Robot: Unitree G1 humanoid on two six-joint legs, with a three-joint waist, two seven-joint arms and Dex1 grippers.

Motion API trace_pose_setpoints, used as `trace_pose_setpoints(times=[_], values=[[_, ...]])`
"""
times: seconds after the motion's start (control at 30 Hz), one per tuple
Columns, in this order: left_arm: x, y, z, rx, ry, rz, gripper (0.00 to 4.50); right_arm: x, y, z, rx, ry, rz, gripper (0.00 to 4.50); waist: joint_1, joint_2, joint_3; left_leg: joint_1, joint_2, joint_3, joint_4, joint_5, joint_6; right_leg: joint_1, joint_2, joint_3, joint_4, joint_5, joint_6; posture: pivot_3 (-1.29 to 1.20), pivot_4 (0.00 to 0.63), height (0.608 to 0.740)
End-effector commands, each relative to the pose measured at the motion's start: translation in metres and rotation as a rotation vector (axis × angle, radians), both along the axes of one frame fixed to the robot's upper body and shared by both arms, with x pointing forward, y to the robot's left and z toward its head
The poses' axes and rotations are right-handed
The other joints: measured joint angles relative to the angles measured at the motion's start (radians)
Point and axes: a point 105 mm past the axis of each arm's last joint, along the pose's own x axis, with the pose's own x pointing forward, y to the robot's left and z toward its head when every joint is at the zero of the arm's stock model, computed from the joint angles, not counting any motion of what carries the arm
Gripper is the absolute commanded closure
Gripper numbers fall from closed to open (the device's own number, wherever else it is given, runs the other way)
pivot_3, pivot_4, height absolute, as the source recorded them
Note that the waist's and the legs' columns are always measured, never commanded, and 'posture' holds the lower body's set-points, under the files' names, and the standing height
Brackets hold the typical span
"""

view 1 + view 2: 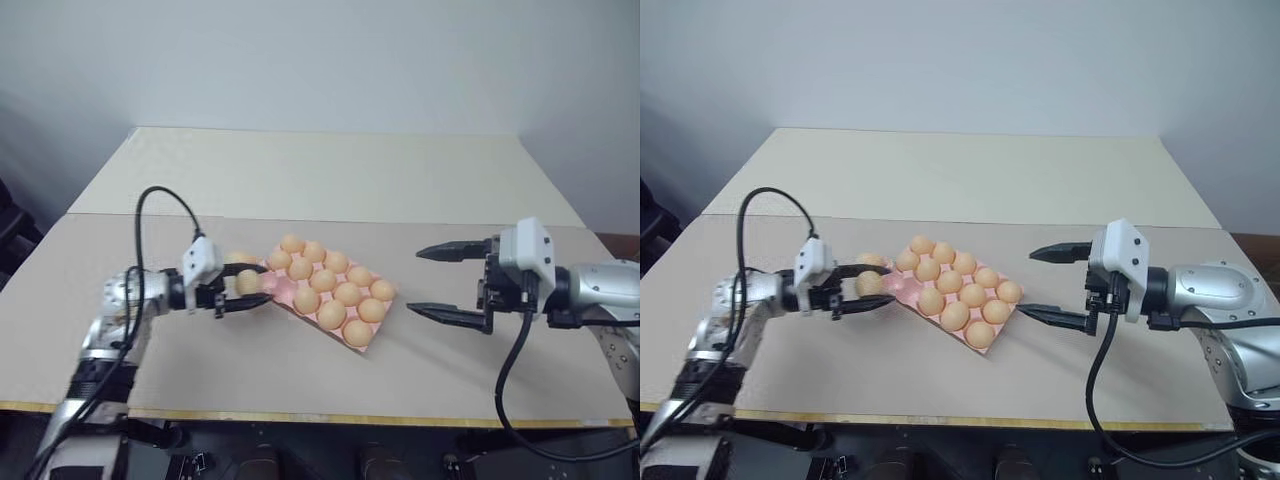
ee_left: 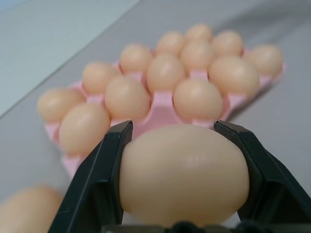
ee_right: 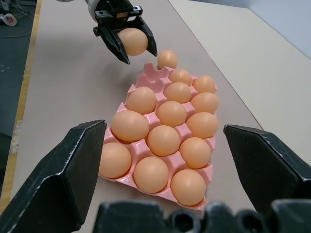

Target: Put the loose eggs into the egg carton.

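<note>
With one egg (image 1: 247,282) clamped between its fingers, my left hand (image 1: 243,289) hovers just off the egg carton (image 1: 300,299), whose empty cups lie at the hand's 3 o'clock in the head views. The held egg's long axis runs across the fingers. I judge this hand far nearer those cups than my right hand (image 1: 445,283), which waits with fingers spread wide at the carton's 3 o'clock. Another loose egg (image 3: 166,58) rests on the counter (image 1: 200,400) beside the carton's left corner.
</note>
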Motion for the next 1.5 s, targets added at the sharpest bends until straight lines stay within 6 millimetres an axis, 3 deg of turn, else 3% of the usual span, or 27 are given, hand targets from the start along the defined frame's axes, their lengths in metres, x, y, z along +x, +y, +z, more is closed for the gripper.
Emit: trace_pose_setpoints(times=[0.03,0.2,0.4,0.43,0.63,1.03,1.23,1.5], values=[[0.014,-0.022,0.006,-0.005,-0.074,0.000,1.88,-0.004,0.000,0.010,0.002,-0.049,0.006,0.00,0.000,0.000,0.000,0.000,0.000,0.000,0.000,0.000,0.000,0.000,0.000,0.000,0.000,0.000,0.000,0.00,0.150,0.740],[0.026,-0.037,-0.003,0.031,-0.079,-0.010,1.88,-0.006,-0.001,0.012,0.000,-0.054,-0.007,0.00,-0.009,0.000,0.000,0.000,-0.001,0.000,0.000,0.000,0.000,0.000,0.000,0.001,0.000,0.000,0.000,0.00,0.150,0.740],[0.031,-0.040,0.002,0.040,-0.096,-0.002,0.11,-0.010,-0.001,0.013,0.017,-0.046,-0.006,0.00,-0.006,0.000,0.000,0.000,-0.001,0.000,0.000,0.000,0.000,0.000,0.000,0.001,0.000,0.000,0.000,0.00,0.150,0.740],[0.031,-0.038,0.003,0.050,-0.113,0.006,0.05,-0.010,0.000,0.013,0.020,-0.047,-0.007,0.00,-0.005,0.000,0.000,0.000,-0.001,0.000,0.000,0.000,0.000,0.000,0.000,0.001,0.000,0.000,0.000,0.00,0.150,0.740],[0.019,-0.015,0.025,0.004,-0.104,0.021,0.05,-0.008,0.000,0.013,0.026,-0.046,-0.010,0.00,-0.010,0.000,0.000,0.000,-0.001,-0.001,0.000,0.000,0.000,0.000,0.000,0.001,0.000,0.000,0.000,0.00,0.150,0.740],[-0.044,0.081,0.062,0.033,-0.018,0.198,0.05,0.001,-0.002,0.010,0.092,0.014,0.014,0.00,-0.029,0.000,0.000,0.001,0.001,0.000,0.000,0.000,0.000,0.000,0.000,0.000,0.000,0.000,0.000,0.00,0.150,0.740],[-0.074,0.122,0.067,0.070,0.017,0.330,0.05,0.003,-0.009,0.009,0.073,0.034,0.024,0.00,-0.030,0.001,0.000,0.001,0.001,0.000,0.000,0.000,0.000,0.000,0.000,0.000,0.000,0.000,0.000,0.00,0.150,0.740],[-0.082,0.119,0.059,0.068,0.031,0.354,0.05,0.005,-0.003,0.007,0.062,0.037,0.049,0.00,-0.022,0.001,0.000,0.001,0.001,0.000,0.000,0.000,0.000,0.000,0.000,0.000,-0.001,0.000,0.000,0.00,0.150,0.740]])
